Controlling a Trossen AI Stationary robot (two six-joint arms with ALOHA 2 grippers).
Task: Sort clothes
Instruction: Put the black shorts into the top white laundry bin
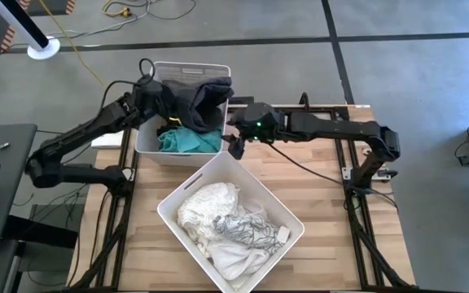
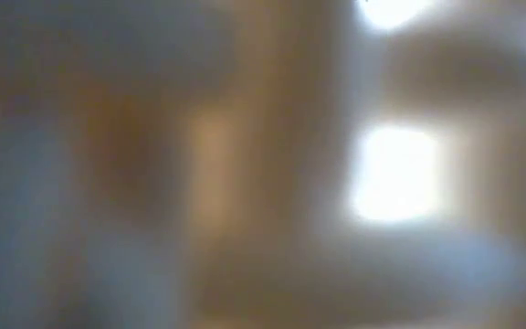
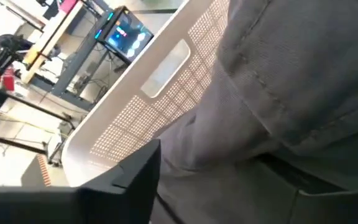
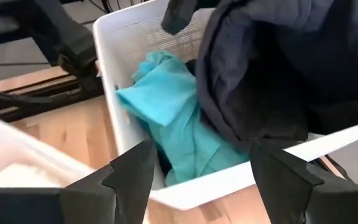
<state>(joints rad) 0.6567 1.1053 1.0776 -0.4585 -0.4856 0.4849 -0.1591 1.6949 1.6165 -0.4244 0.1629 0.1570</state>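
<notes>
two bins (image 1: pixel 187 155), dark garment (image 1: pixel 204 104), no legible writing

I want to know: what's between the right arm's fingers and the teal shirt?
In the right wrist view, the bin's white wall lies between the open right gripper and the teal garment.

This looks like a robot lab or workshop, because a wooden table (image 1: pixel 332 187) on a black metal frame stands on a grey concrete floor (image 1: pixel 414 89) with loose yellow cables (image 1: pixel 96 32), and a glowing computer screen (image 3: pixel 124 34) sits on a bench behind.
</notes>
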